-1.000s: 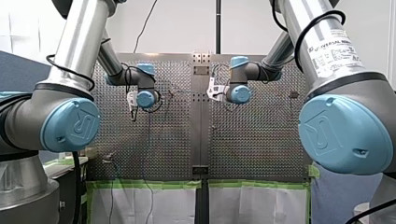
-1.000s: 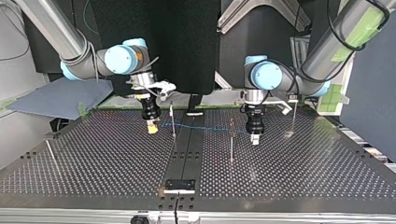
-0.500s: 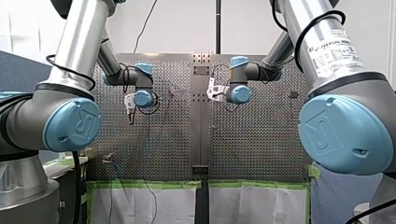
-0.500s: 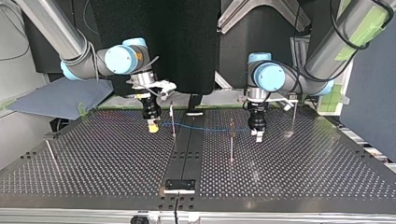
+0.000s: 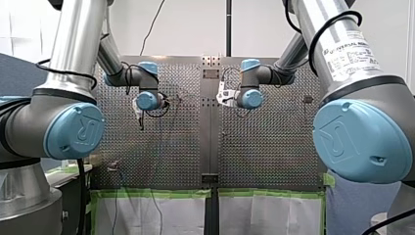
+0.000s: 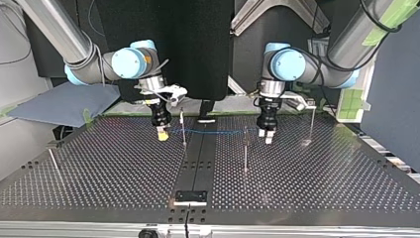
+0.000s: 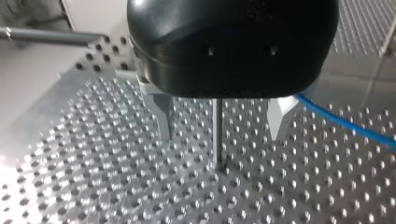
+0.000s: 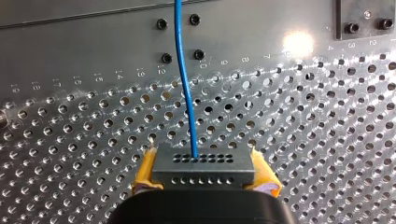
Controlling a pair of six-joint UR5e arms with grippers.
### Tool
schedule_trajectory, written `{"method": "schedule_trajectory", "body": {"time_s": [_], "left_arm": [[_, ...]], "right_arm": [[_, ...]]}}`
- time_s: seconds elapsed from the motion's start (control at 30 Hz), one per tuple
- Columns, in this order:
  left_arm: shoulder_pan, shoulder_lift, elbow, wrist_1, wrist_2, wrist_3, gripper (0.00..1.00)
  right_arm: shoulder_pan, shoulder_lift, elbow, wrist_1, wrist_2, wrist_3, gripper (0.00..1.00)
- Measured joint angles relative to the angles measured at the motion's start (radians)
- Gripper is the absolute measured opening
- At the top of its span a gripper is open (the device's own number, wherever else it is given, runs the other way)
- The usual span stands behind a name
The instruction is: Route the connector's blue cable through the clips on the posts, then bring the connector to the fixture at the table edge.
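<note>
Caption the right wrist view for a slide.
My right claw grips the connector, blue cable running ahead over the perforated table.

Both arms wrist-down; left claw (image 7: 220, 134) fingers apart, right claw (image 8: 204, 181) pinched tight.

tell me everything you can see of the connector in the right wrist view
The connector is a small grey rectangular block, metal by its look, with two rows of small round holes on one of the two faces that show and one row on the other. The blue cable leaves one hole in the face farther from the pincer and runs straight ahead over the perforated table. The block sits level, clamped at both ends between the yellow pads of my right pincer.
</note>
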Motion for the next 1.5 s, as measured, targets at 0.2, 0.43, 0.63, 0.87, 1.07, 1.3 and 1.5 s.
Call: {"method": "schedule_trajectory", "body": {"time_s": [0.2,0.43,0.63,0.87,1.07,1.3,1.5], "left_arm": [[-0.003,0.005,-0.025,0.013,0.045,0.004,0.99],[-0.007,0.005,-0.045,0.015,0.053,0.020,0.99],[-0.012,0.007,-0.052,0.016,0.054,0.026,0.99],[-0.019,0.042,-0.065,0.014,0.051,0.028,0.99],[-0.032,0.077,-0.079,0.017,0.032,0.024,0.99],[-0.044,0.082,-0.091,0.018,0.024,0.029,0.99],[-0.050,0.082,-0.092,0.017,0.010,0.035,0.99]], "right_arm": [[0.002,0.000,0.000,0.009,-0.001,-0.001,0.00],[0.004,0.000,0.000,0.011,-0.001,-0.001,0.00],[0.003,0.000,0.000,0.013,-0.001,-0.001,0.00],[0.002,0.000,0.000,0.013,-0.002,-0.001,0.00],[0.002,0.000,0.000,0.011,-0.001,-0.001,0.00],[0.001,0.000,0.000,0.014,-0.001,-0.001,0.00],[0.001,0.000,0.000,0.014,-0.002,-0.001,0.00]]}}
